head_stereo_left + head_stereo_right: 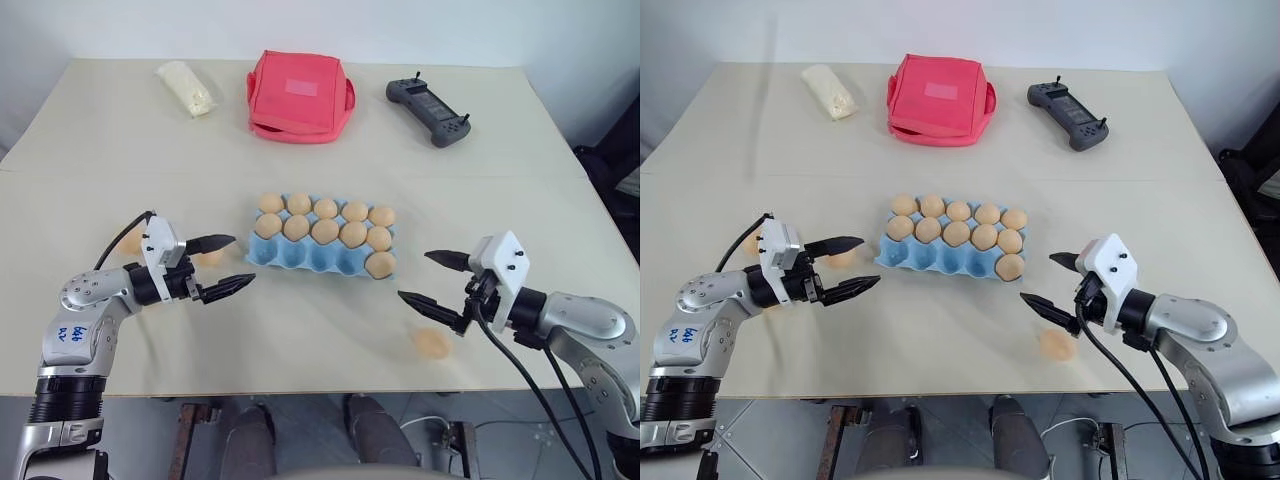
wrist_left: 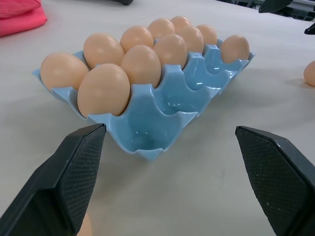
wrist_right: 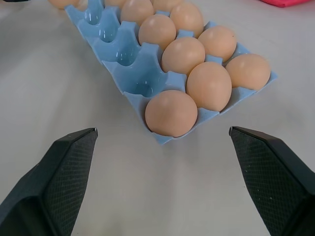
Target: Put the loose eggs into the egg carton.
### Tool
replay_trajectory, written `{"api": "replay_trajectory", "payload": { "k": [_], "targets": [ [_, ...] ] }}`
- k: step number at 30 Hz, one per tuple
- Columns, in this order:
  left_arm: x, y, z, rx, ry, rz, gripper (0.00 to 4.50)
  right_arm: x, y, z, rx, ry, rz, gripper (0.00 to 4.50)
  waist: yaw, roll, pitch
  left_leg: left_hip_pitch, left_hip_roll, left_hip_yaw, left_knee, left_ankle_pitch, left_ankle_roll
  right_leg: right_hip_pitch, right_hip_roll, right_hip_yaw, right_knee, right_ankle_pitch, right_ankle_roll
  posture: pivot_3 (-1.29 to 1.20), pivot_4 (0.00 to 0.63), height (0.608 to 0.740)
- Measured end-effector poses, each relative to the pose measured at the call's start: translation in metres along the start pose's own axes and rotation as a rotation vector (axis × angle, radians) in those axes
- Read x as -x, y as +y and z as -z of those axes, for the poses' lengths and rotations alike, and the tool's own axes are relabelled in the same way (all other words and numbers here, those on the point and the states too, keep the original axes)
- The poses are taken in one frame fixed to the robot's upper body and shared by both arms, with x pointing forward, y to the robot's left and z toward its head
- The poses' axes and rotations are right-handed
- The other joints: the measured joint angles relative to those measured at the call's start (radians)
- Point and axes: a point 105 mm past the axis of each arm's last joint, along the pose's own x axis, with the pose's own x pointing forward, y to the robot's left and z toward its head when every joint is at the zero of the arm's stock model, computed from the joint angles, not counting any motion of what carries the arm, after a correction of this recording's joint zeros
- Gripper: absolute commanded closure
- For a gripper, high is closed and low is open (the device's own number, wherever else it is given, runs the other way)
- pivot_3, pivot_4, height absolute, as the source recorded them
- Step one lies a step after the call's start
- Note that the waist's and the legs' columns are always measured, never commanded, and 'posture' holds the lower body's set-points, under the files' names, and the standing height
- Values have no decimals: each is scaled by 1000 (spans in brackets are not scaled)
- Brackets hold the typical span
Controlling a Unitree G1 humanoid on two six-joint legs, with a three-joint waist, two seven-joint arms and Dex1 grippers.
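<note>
The light blue egg carton [image 1: 300, 257] lies at the table's middle. Its back and middle rows are full of tan eggs, and one more egg [image 1: 380, 264] sits in the front row's right end cup [image 3: 171, 113]. Four loose eggs lie on the table: one [image 1: 432, 343] just below my right gripper, one [image 1: 210, 257] behind my left gripper's fingers, two [image 1: 131, 240] farther left behind the left arm. My left gripper [image 1: 240, 260] hovers open left of the carton, pointing at it. My right gripper [image 1: 415, 276] hovers open right of the carton, empty.
At the back of the table lie a red fabric pouch [image 1: 298, 97], a pale lumpy packet [image 1: 186, 88] to its left and a black handheld controller [image 1: 428, 110] to its right. The table's front edge runs close below both grippers.
</note>
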Motion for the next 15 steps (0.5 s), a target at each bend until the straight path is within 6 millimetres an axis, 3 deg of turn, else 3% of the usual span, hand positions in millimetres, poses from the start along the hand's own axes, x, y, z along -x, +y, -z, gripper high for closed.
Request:
{"api": "replay_trajectory", "payload": {
  "k": [11,15],
  "targets": [
    [-13,7,-11,-12,-36,0,14,3,-3,-1,12,21,14,0,3,0,0,0,0,0,0,0,0,0,0,0,0,0,1,0,150,740],
    [-19,4,-16,-22,-37,59,14,25,-2,-1,1,63,59,0,14,0,0,0,0,0,0,0,0,0,0,0,0,0,1,0,150,740]
  ]
}}
